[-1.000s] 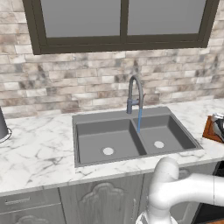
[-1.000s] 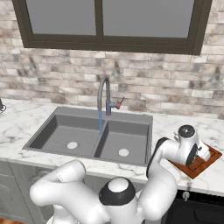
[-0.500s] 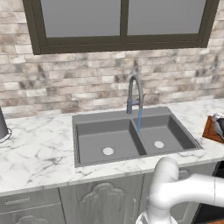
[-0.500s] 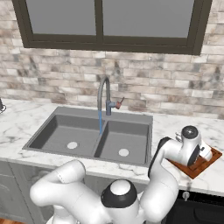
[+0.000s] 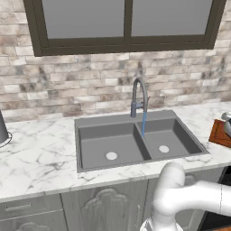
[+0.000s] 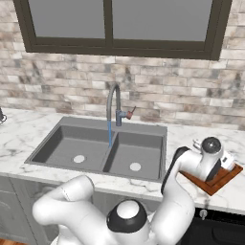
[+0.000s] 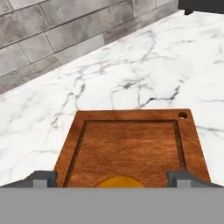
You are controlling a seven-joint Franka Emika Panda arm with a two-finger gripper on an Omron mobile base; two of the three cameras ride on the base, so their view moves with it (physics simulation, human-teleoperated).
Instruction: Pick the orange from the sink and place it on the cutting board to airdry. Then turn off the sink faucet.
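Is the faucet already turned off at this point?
No. In the left base view a blue stream of water still runs from the faucet spout down into the right basin of the sink.

1. A white marble counter (image 5: 40, 153) with grey veins runs under the brick wall.
2. The sink (image 5: 135, 142) is set into it, well to the hand's left.
3. The cutting board (image 7: 131, 148) lies flat on the counter directly below the hand.
4. A dark object (image 5: 2, 131) stands on the counter far left, beyond the sink.
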